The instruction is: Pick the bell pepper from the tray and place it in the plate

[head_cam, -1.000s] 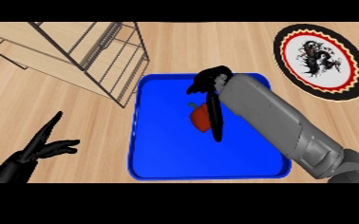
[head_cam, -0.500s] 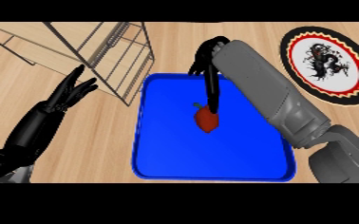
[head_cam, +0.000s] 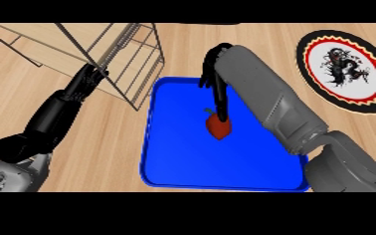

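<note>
A red bell pepper (head_cam: 218, 128) lies near the middle of the blue tray (head_cam: 176, 164). My right hand (head_cam: 215, 82) hangs over the tray's far part. Its fingers (head_cam: 220, 108) stretch straight toward me, and their tips reach the pepper's stem end without curling round it. The plate (head_cam: 341, 69), black-rimmed with a red ring and a dark dragon figure on white, sits at the far right of the counter, apart from the tray. My left hand (head_cam: 84, 81) is open at the left, its fingers straight and pointing away, overlapping the wire rack's edge.
A wire rack (head_cam: 110, 50) with wooden shelves stands at the far left, its corner close to the tray's far left corner. Bare wooden counter (head_cam: 110, 144) lies left of the tray and between the tray and the plate.
My left arm has swung up from low on the counter to the wire rack. The right hand has stayed over the pepper, its fingertips now at the stem end. The pepper has not moved.
</note>
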Controlling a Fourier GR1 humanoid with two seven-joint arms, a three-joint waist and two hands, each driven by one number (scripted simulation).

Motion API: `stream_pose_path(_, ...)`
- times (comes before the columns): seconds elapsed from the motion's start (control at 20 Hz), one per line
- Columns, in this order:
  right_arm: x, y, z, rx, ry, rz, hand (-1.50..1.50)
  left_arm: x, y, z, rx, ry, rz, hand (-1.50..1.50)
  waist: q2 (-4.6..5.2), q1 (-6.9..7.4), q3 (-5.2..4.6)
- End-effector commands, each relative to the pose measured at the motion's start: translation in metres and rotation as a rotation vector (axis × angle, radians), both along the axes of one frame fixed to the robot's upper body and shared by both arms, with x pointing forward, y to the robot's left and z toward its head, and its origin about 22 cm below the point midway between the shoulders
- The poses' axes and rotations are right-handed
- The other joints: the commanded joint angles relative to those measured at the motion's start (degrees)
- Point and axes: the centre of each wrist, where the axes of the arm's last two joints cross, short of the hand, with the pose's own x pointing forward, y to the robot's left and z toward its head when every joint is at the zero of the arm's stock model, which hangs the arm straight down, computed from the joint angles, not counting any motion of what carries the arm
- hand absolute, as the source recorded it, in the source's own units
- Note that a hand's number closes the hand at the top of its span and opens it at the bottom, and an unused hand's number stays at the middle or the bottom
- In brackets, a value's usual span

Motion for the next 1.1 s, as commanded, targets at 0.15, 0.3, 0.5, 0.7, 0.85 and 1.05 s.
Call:
stream_pose_path(0.15,-0.007,0.004,-0.024,-0.065,0.101,0.094,-1.5,0.005,0.0,-0.024,-0.001,-0.01,-0.001,0.0,-0.03,0.02,-0.02)
stream_pose_path(0.3,-0.007,0.002,-0.028,-0.072,0.127,0.1,-1.5,0.017,-0.003,-0.01,0.008,-0.009,0.017,0.0,-0.36,-0.78,0.01)
stream_pose_path(0.5,-0.012,0.003,-0.039,-0.067,0.154,0.124,-1.5,-0.002,-0.016,-0.001,-0.006,0.007,-0.004,0.0,-0.64,-0.48,0.04)
stream_pose_path(0.7,-0.022,0.004,-0.058,-0.106,0.2,0.174,-1.5,0.009,-0.01,0.015,0.007,0.014,0.005,0.0,-0.91,-0.66,0.03)
stream_pose_path(0.85,-0.028,0.0,-0.072,-0.094,0.212,0.155,-1.5,-0.006,0.004,-0.007,0.014,0.029,0.012,0.0,-1.13,-1.1,0.01)
stream_pose_path(1.05,-0.037,0.007,-0.079,-0.107,0.204,0.191,-1.5,0.017,-0.006,-0.001,0.017,0.024,0.004,0.0,-0.62,-0.43,0.0)
